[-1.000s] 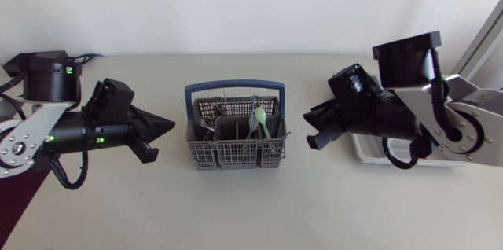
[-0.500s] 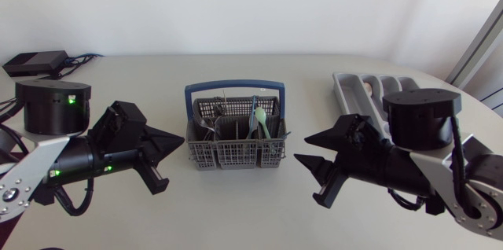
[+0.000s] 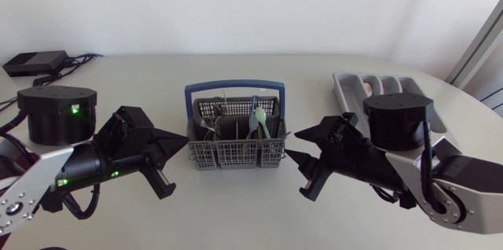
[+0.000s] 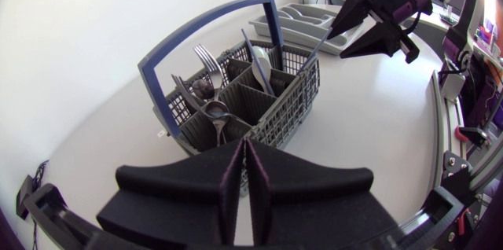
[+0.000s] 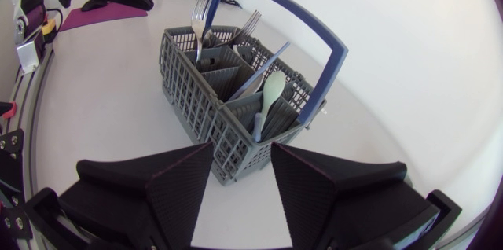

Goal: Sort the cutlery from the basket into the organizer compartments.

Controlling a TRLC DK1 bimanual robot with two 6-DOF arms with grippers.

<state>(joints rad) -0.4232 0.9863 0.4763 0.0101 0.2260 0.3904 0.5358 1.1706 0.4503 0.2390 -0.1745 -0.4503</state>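
Left gripper (image 4: 244, 146): fingers pressed together, nothing between them. Just ahead and not touching: basket (image 4: 287, 116) with blue handle (image 3: 234, 86), holding forks (image 4: 206, 60) and a pale green spoon (image 5: 273, 89) upright in its compartments. Right gripper (image 5: 240, 156): fingers apart, empty, tips facing the basket's opposite end, near but clear of it. Behind the right gripper, past its arm: grey organizer (image 3: 354, 86). All resting on a pale table (image 3: 236, 218).

No lettering, numbers or signs legible on basket (image 3: 232, 154) ahead of the jaws, nor on organizer (image 3: 350, 91) beyond.
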